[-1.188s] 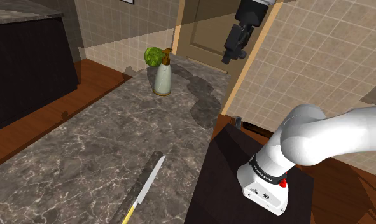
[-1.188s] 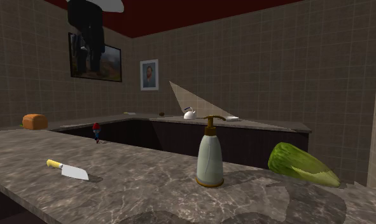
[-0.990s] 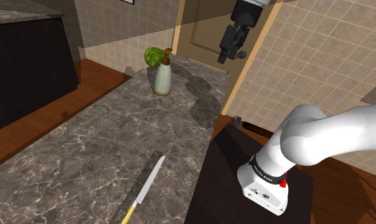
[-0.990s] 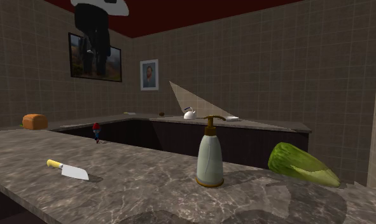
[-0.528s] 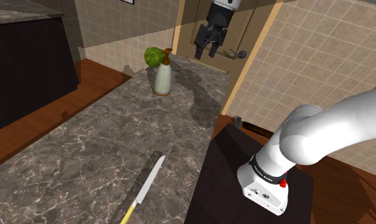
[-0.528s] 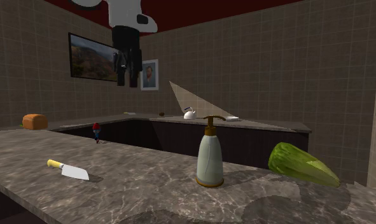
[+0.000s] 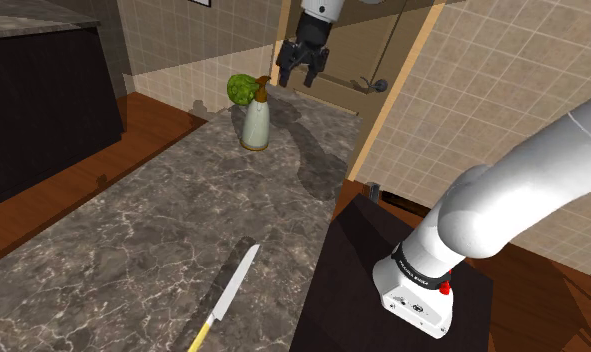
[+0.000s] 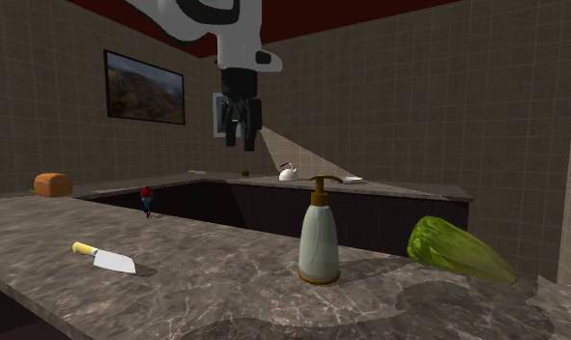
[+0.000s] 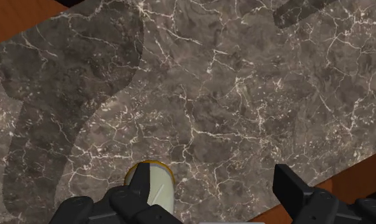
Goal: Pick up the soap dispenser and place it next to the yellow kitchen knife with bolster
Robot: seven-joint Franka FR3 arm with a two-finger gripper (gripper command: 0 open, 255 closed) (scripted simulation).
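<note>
The marble counter (image 7: 133, 230) lay bare between the soap dispenser (image 7: 255, 120) and the yellow-handled knife (image 7: 226, 300) — broad room there. A green vegetable (image 7: 240, 90), seemingly a cabbage, sat near the dispenser's far side, narrowing access. The gripper (image 7: 296, 77), fingers apart, hung higher up with nothing between.

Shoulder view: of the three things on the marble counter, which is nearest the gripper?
The pale soap dispenser with the brass pump; the open black gripper hangs close above it. The green vegetable lies beyond it, the yellow-handled knife far down the counter.
</note>
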